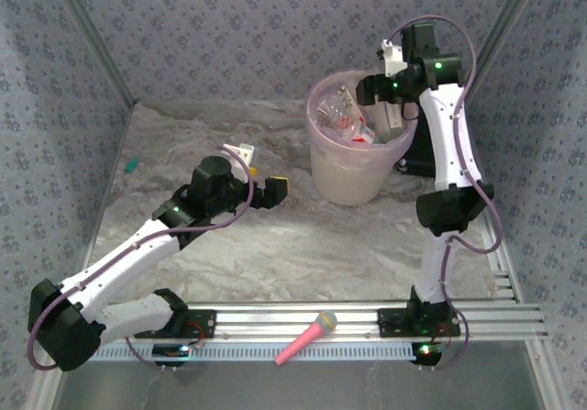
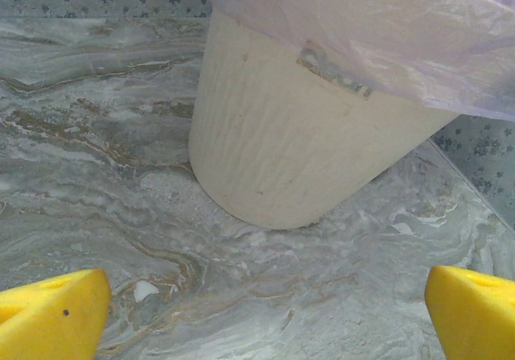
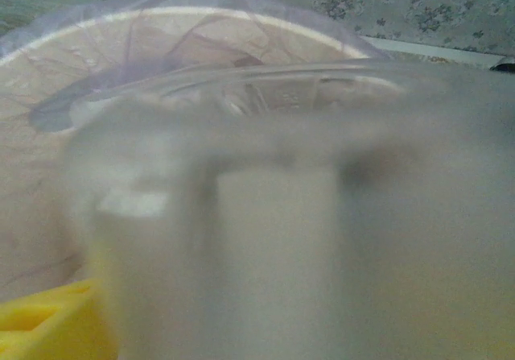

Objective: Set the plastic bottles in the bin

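From the top camera, the right claw (image 1: 378, 98) hangs over the far-right side of the bin (image 1: 341, 182), above its pink liner (image 1: 316, 94). Several bottles (image 1: 341, 121) already lie inside. The left claw (image 1: 266, 181) sits well above the desk (image 1: 275, 254), to the left of the bin and near it, with its yellow tips apart. A pink toy microphone (image 1: 307, 337) lies on the front rail and has no part in this task.

In the left wrist view, the two yellow pads (image 2: 48, 312) stand wide apart with nothing between them. Bare desk (image 2: 96, 175) lies below, and the bin's cream wall (image 2: 282, 151) stands straight ahead. This arm would do best to keep off that wall, since a nudge could shift the target under the other arm.

In the right wrist view, a clear plastic bottle (image 3: 282, 231) is blurred and pressed up close. One yellow finger (image 3: 40, 328) shows at its lower left, so I judge the right claw to be clamped on the bottle. The liner-covered rim (image 3: 185, 12) arcs just behind it.

The step in hand looks like the drop. It will go best if the bottle is carried well inside the rim before release. The fingers should then open fully, so the bottle falls free and does not snag the loose liner.
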Robot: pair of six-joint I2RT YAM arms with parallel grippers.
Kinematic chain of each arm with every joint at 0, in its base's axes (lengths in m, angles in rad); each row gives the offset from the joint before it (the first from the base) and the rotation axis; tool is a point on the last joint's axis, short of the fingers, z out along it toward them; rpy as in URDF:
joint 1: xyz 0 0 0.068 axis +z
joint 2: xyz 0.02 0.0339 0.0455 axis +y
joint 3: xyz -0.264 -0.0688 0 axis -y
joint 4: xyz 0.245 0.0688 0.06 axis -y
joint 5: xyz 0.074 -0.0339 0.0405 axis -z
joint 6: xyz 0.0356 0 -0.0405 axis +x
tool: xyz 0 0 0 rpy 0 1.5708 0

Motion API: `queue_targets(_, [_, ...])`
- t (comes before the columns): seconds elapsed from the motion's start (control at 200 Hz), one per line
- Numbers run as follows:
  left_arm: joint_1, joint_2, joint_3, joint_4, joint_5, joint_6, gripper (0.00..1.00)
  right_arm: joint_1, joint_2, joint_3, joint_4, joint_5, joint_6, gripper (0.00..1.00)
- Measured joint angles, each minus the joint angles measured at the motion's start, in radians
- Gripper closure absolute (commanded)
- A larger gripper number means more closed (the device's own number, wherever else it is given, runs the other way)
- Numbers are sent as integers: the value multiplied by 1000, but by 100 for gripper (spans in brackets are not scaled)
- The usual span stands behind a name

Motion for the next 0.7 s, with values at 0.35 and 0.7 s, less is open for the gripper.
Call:
queue_targets(0.35, [0, 0, 0, 0, 0, 0, 0, -18, -76, -14, 8, 14, 15, 33])
queue_targets(0.7, [0, -2, -10, 0, -1, 0, 0, -26, -84, -86, 70, 2, 19, 44])
